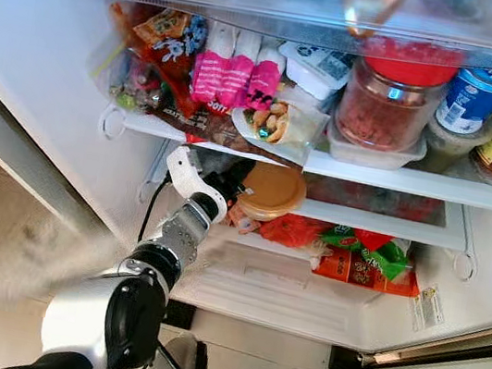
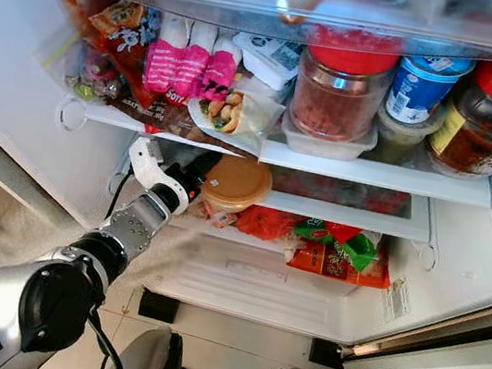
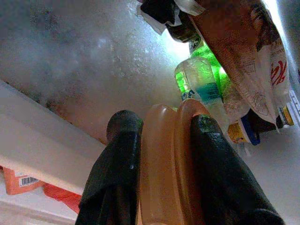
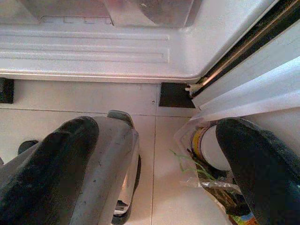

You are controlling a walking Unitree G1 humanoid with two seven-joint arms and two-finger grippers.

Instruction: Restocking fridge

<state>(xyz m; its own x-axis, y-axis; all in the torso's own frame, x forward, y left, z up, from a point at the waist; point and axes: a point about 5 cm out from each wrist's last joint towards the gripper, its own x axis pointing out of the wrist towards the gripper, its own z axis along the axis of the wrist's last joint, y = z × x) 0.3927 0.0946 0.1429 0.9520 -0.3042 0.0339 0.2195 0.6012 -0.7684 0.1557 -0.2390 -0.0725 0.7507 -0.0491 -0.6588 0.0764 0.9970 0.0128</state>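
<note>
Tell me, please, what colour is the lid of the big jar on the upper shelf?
Red; the lid shows best in the right eye view.

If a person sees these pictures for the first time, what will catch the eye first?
Most striking is the left gripper, reaching into the open fridge with its jaws shut on a flat tan container, just under the crowded white shelf. On that shelf, a big jar with a red lid stands in the middle, with bright pink packets and snack bags to its left. The right gripper hangs open over the tiled floor beside a grocery bag.
</note>
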